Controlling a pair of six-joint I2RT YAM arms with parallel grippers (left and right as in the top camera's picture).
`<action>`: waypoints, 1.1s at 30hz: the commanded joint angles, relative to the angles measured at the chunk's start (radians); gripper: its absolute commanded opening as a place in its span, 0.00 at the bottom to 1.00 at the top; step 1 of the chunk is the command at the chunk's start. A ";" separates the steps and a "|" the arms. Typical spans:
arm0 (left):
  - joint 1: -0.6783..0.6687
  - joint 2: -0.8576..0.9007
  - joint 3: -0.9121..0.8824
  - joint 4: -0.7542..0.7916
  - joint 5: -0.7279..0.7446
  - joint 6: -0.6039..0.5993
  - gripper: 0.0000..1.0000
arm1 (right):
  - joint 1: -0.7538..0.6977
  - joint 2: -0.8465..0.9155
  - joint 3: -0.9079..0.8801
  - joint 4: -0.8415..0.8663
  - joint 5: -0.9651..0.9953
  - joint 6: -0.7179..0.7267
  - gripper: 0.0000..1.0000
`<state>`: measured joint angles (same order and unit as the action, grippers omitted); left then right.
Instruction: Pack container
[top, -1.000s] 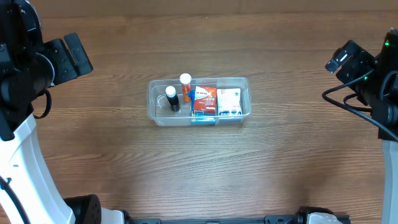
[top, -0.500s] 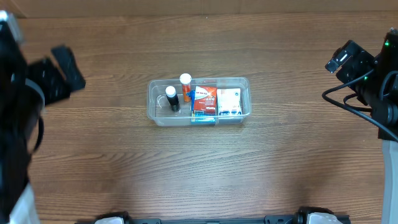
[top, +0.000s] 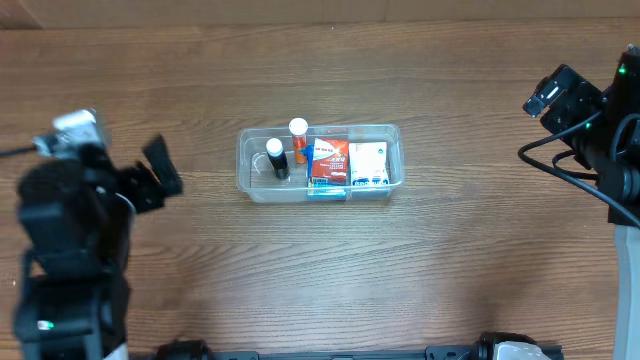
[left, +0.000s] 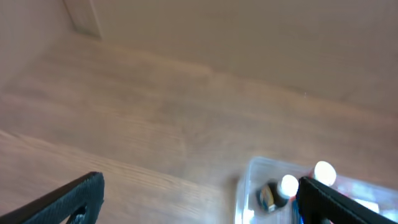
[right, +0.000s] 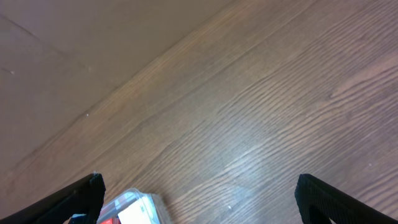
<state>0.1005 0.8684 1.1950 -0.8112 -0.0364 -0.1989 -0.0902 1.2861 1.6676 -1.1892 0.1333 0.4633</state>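
Observation:
The clear plastic container (top: 246, 180) sits mid-table. Inside stand a dark bottle with a white cap (top: 276, 159), an orange bottle with a white cap (top: 298, 140), a red box (top: 328, 160) and a white box (top: 367, 163). My left gripper (top: 160, 172) is open and empty, to the left of the container. My right gripper (top: 555, 92) is open and empty at the far right. The left wrist view (left: 200, 205) shows the container's left end (left: 245, 196) with both bottle caps. The right wrist view (right: 198, 199) shows a container corner (right: 140, 208).
The wooden table (top: 320, 270) runs under everything. Black cables (top: 560, 165) hang by the right arm. A pale wall (left: 249, 37) lies beyond the table's far edge.
My left arm has swung from the upper left edge down and right, toward the container's left side. The right arm and the container's contents have not moved.

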 joint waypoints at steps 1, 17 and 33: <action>0.002 -0.153 -0.200 0.114 0.045 0.019 1.00 | -0.003 0.001 0.005 0.008 -0.004 0.001 1.00; 0.002 -0.681 -0.769 0.226 0.064 -0.014 1.00 | -0.003 0.001 0.005 0.008 -0.004 0.001 1.00; 0.001 -0.865 -0.972 0.271 0.064 -0.053 1.00 | -0.003 0.001 0.005 0.008 -0.004 0.001 1.00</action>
<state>0.1005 0.0235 0.2481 -0.5480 0.0196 -0.2363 -0.0902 1.2861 1.6676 -1.1881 0.1337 0.4637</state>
